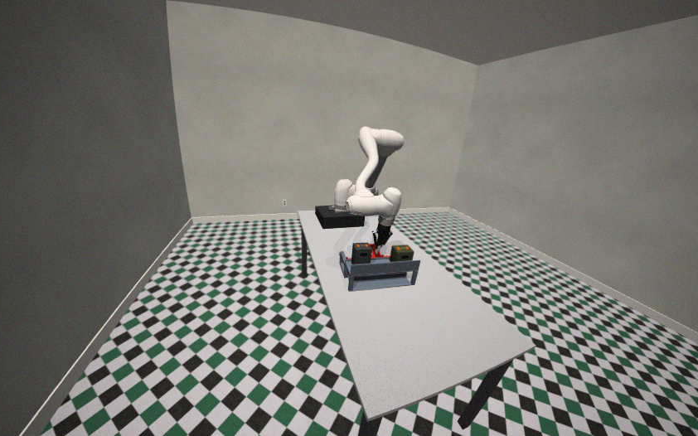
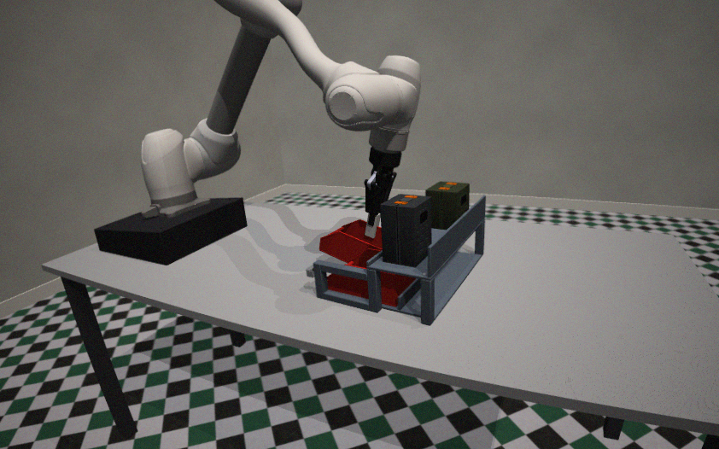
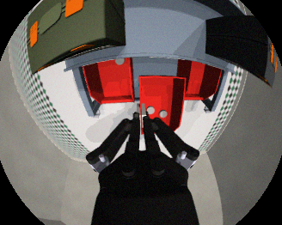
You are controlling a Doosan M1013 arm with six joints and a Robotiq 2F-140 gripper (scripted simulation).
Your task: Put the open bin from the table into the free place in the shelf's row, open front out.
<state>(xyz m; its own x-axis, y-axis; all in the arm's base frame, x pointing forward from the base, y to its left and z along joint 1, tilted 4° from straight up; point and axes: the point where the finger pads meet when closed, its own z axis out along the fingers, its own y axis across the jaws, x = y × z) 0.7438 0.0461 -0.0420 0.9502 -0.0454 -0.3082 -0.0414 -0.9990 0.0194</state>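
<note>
- The gripper (image 2: 372,230) points down, its fingers closed on a wall of the red bin (image 2: 345,238);
- that bin is tilted, above the near end frame of the blue-grey shelf (image 2: 430,300);
- another red bin (image 2: 345,285) sits low inside the shelf;
- a dark grey case (image 2: 405,231) and an olive case (image 2: 447,205) stand on the upper board.

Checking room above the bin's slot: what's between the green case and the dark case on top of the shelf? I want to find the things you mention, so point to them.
Only bare board (image 1: 383,260) (image 3: 163,32) between the green case (image 1: 401,253) (image 2: 446,207) (image 3: 73,39) and dark case (image 1: 361,254) (image 2: 406,231) (image 3: 236,43). The wrist view shows it.
</note>
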